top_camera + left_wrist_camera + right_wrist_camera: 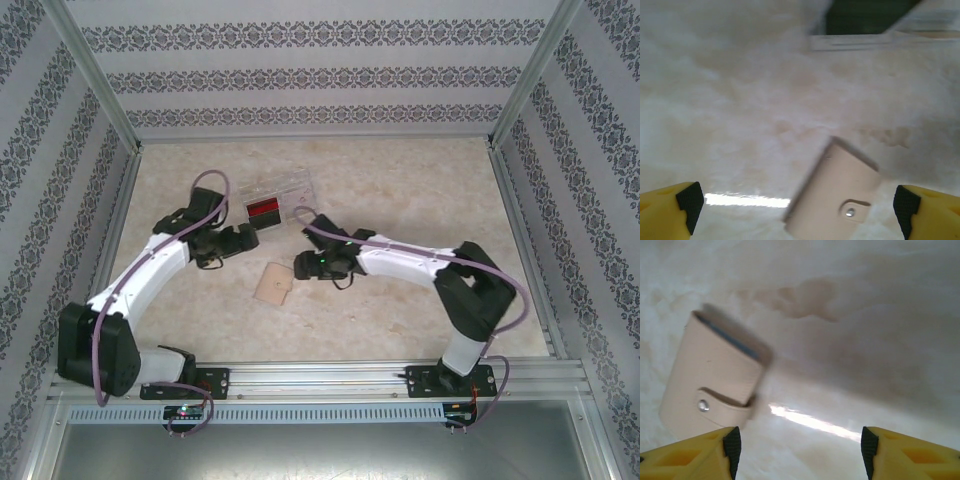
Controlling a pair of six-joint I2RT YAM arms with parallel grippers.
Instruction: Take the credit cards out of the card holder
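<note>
A: Holder [272,283] lies flat on the table [400,190], strap snapped shut.
B: And the arms?
A: Left tool [250,238] wide, right tool [300,265] partly open, both empty. Flanking it, likely so one pins while the other unsnaps.

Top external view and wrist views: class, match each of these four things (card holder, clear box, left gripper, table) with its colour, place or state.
Things:
1. card holder
2. clear box
3. left gripper
4. table

Descriptions:
A. pale, marbled, with brown stains
B. open
C. beige, closed
D. see-through, at the far end

Pairs: 1-C; 2-D; 3-B; 4-A
</note>
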